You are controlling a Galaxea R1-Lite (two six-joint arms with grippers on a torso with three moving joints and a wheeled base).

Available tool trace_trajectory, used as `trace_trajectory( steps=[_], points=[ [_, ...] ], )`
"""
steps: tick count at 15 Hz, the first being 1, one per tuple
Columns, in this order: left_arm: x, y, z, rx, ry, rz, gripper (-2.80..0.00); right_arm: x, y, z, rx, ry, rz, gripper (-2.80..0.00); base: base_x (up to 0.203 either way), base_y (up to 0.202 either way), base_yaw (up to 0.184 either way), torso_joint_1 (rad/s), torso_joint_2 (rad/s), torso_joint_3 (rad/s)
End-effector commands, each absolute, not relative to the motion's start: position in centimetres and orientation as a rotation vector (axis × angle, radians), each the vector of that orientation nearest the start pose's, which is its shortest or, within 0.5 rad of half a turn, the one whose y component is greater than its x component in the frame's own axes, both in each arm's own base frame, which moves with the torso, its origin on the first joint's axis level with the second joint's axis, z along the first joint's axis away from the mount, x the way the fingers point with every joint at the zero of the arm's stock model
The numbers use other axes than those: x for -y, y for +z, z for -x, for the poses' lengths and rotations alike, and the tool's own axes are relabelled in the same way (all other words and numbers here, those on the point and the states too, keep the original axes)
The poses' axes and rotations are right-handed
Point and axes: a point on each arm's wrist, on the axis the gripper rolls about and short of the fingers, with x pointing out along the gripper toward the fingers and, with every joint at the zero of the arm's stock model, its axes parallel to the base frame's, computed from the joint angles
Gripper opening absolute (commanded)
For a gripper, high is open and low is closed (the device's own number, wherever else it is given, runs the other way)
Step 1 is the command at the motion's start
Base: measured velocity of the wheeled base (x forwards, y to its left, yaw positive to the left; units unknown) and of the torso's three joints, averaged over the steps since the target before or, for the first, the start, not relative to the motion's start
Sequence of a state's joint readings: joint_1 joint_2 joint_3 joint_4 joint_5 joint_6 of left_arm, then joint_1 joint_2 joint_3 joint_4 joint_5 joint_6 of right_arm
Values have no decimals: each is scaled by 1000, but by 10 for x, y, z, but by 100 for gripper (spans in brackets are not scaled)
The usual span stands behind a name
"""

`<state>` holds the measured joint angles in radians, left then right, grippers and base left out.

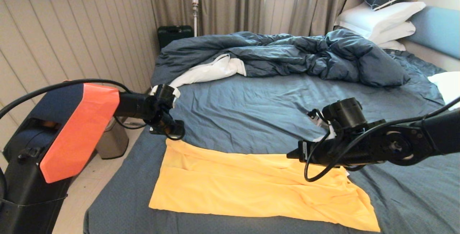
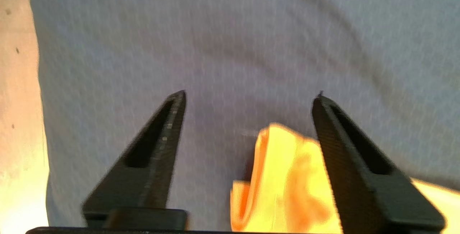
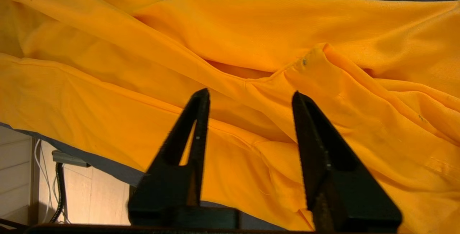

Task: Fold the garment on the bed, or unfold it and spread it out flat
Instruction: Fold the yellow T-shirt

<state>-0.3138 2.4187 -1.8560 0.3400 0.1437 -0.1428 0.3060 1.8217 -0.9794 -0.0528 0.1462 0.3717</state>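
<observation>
Left gripper [image 1: 171, 130], jaws wide and empty, hung at the far-left corner of the bright yellow thin-fabric T-shirt [image 1: 251, 187]; right gripper [image 3: 248, 95], half-open (nothing pinched), hovered above it, right of centre, presumably after folding.

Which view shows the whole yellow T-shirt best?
The head view: the T-shirt lies there edge to edge on the bed. The right wrist view shows only close folds; the left wrist view, one corner.
</observation>
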Motion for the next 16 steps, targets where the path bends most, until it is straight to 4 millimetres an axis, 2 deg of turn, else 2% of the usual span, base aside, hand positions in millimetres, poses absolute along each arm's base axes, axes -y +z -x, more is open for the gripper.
trace_trajectory(
  steps=[1,7,8,9,16],
  points=[
    [146,88,-448,-915,-101,-75,0,-99,138,-302,-863,274,-286,-280,0,0,0,0,0,0],
    [157,81,-442,-942,-124,-92,0,-98,133,-302,-878,268,-286,-280,0,0,0,0,0,0],
    [158,82,-442,-937,-126,-92,-147,-97,133,-302,-877,264,-288,-280,0,0,0,0,0,0],
    [158,82,-442,-936,-127,-91,-280,-95,133,-303,-878,259,-291,-280,0,0,0,0,0,0],
    [155,79,-435,-961,-125,-93,-280,-93,131,-300,-887,251,-290,-280,0,0,0,0,0,0]
  ],
)
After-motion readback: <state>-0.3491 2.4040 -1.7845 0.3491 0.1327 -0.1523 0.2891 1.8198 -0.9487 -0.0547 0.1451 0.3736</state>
